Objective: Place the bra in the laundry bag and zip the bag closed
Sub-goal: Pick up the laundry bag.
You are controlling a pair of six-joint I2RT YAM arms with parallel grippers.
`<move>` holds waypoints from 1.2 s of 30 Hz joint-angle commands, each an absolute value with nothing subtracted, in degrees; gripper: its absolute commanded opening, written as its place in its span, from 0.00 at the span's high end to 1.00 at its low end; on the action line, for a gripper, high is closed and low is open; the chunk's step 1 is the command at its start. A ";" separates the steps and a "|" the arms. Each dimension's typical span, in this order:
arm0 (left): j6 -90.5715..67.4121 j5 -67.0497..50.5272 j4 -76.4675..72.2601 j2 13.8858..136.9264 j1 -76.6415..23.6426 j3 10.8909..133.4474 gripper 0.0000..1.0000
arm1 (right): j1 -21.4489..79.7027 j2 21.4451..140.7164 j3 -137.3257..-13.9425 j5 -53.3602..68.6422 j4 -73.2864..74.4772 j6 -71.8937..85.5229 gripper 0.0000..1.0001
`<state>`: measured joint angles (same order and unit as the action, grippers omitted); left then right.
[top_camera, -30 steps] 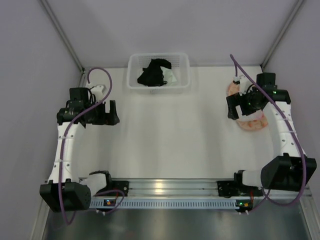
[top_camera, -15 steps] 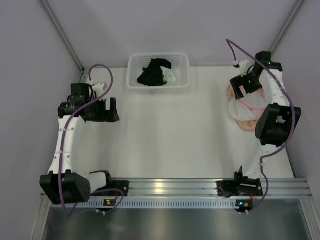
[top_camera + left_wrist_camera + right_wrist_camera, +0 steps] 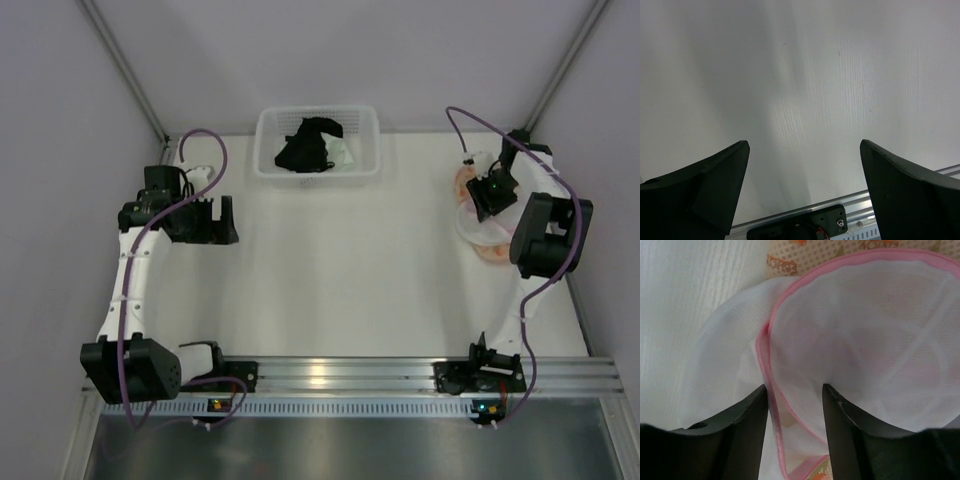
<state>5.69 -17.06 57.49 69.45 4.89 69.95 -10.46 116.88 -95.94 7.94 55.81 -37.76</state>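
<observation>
While the right gripper (image 3: 793,390) straddles the bag's (image 3: 865,340) pink rim by the table's (image 3: 350,300) right edge — jaws half-shut, nothing pinched — the bra (image 3: 308,145) lies in the far-edge basket (image 3: 266,150), nearer the wide-open, empty left gripper (image 3: 804,145).

The left arm reaches to 10 o'clock, left gripper (image 3: 225,220) with fingers (image 3: 715,175) spread wide. The right arm is folded high at 2 o'clock, right gripper (image 3: 794,386) angled down, fingers partly apart.
</observation>
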 commanded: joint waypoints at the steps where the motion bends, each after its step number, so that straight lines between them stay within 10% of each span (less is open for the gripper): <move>1: 5.54 -16.96 57.92 69.34 4.83 71.89 0.02 | -12.04 115.40 -95.62 8.61 53.17 -38.06 0.54; 7: 5.27 -17.05 57.83 69.26 4.83 71.98 0.02 | -12.83 109.08 -96.06 11.42 55.98 -38.67 1.00; 21: 4.66 -16.44 57.83 68.47 4.83 72.33 0.02 | -4.86 92.73 -101.52 25.56 67.50 -28.31 1.00; 36: 3.69 -13.97 58.09 65.04 4.75 70.23 0.02 | 28.10 91.14 -79.98 26.02 39.40 -2.38 1.00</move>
